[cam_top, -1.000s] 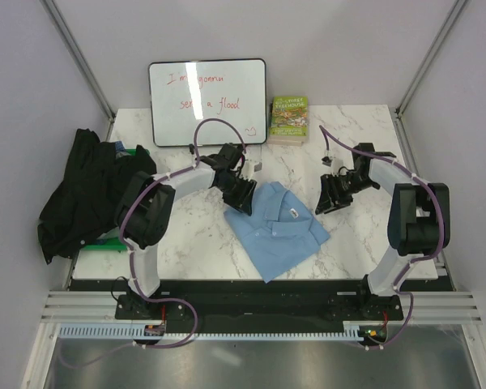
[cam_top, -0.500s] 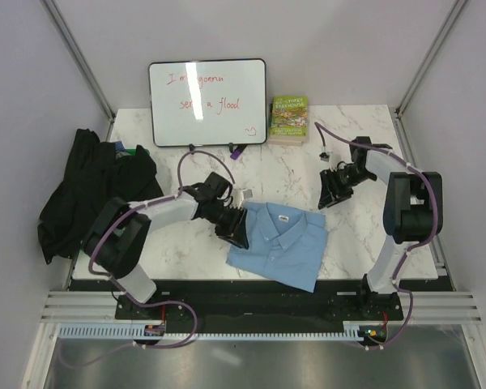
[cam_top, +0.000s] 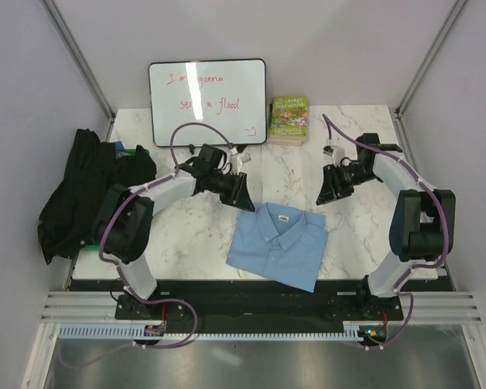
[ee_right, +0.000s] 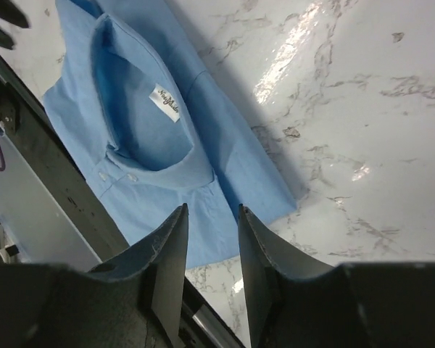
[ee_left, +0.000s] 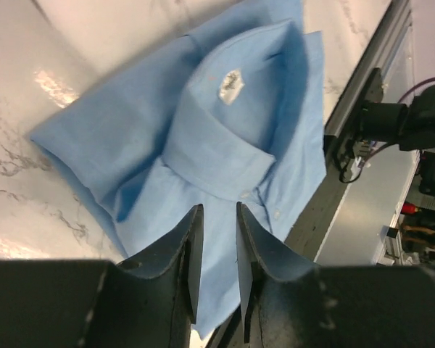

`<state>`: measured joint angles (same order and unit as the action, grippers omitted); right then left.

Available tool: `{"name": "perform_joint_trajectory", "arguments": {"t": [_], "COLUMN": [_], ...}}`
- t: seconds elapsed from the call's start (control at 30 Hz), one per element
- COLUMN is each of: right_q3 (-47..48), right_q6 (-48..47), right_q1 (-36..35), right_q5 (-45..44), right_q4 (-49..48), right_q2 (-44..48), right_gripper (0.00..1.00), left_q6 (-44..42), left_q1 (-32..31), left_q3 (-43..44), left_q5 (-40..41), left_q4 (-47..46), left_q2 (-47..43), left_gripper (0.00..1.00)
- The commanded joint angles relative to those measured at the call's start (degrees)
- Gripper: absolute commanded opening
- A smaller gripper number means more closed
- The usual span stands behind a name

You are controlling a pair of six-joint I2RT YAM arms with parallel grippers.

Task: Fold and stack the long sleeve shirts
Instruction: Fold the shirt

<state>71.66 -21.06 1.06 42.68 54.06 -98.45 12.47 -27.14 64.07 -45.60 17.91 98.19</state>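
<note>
Since the light blue shirt (cam_top: 277,245) lay folded into a neat rectangle, collar up, on the near middle of the tabletop (cam_top: 186,235), its fold looked finished, and the step in hand seemed to be fetching the black shirt (cam_top: 81,194). That one sat in a crumpled heap at the far left, spilling over the tabletop's edge. The left gripper (ee_left: 217,217) hovered just behind the blue shirt's collar with its jaws only narrowly apart and nothing between them. The right gripper (ee_right: 212,214) hung off to the shirt's right, jaws a little wider and likewise empty. To do this well, the left arm probably needed to rise clear of the blue cloth before swinging left, because a dragged fingertip could undo the fold. The jaws should be opened wide before reaching the heap, then pinch one edge near a shoulder or the collar, not a bunched wad. Bare marble behind the blue shirt looked the sensible place for spreading, with the blue shirt's near corner already close to the front edge.
</note>
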Motion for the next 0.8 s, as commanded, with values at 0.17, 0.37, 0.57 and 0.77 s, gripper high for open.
{"name": "perform_joint_trajectory", "arguments": {"t": [0.17,0.37,0.57,0.77], "right_q3": [-3.89,-4.95,-1.53,2.25], "right_q6": [3.39,3.83,1.11,-1.09], "right_q1": [-0.71,-3.35,-3.35,-3.35], "right_q5": [1.27,-5.84,-4.72,-0.49], "right_q4": [-6.15,-12.13,-8.73,-6.42], "right_q2": [-5.07,-11.31,-10.54,-4.21], "right_gripper": [0.38,0.36,0.36,0.50], "left_q6": [3.95,10.03,3.55,-10.79], "left_q1": [4.10,8.24,9.82,9.47], "left_q3": [4.66,0.36,-3.87,1.13], "left_q5": [4.73,2.55,0.34,3.85], "left_q4": [-5.25,-9.99,-8.10,1.50], "left_q2": [14.56,17.39,5.09,2.61], "left_gripper": [0.29,0.32,0.46,0.54]}}
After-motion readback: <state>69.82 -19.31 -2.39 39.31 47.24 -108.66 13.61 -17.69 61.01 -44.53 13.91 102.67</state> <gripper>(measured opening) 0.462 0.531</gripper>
